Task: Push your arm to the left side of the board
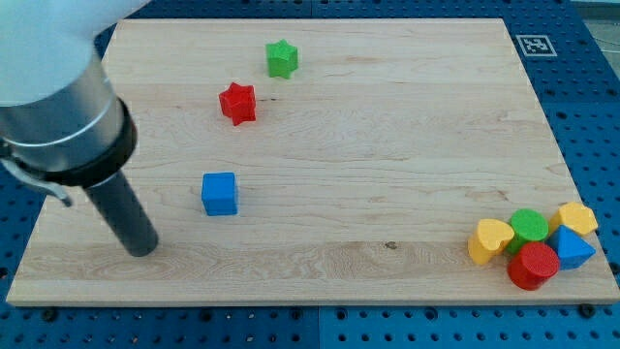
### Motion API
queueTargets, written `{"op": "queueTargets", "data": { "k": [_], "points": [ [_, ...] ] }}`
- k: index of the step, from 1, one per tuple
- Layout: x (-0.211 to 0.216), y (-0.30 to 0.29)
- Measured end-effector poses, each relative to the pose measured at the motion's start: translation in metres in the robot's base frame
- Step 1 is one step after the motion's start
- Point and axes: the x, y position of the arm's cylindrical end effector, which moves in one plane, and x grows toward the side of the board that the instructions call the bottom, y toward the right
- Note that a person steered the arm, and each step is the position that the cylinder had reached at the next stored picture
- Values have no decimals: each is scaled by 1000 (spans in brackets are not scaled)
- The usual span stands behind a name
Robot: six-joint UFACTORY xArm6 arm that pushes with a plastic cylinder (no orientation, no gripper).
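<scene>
My tip (142, 249) rests on the wooden board (387, 136) near the view's lower left. The dark rod rises from it up to the grey and white arm at the view's top left. A blue cube (220, 193) lies to the right of the tip and slightly above it, apart from the rod. A red star block (237, 103) sits higher up, and a green star block (282, 59) lies near the view's top.
A cluster sits at the board's lower right corner: a yellow heart (489, 239), a green cylinder (528, 225), a red cylinder (534, 266), a blue triangular block (573, 249) and a yellow block (578, 216). A fiducial tag (535, 45) lies beyond the top right corner.
</scene>
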Motion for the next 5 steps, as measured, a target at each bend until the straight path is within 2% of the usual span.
{"op": "queueTargets", "data": {
  "k": [1, 5],
  "points": [
    [-3, -26],
    [-3, -49]
  ]
}}
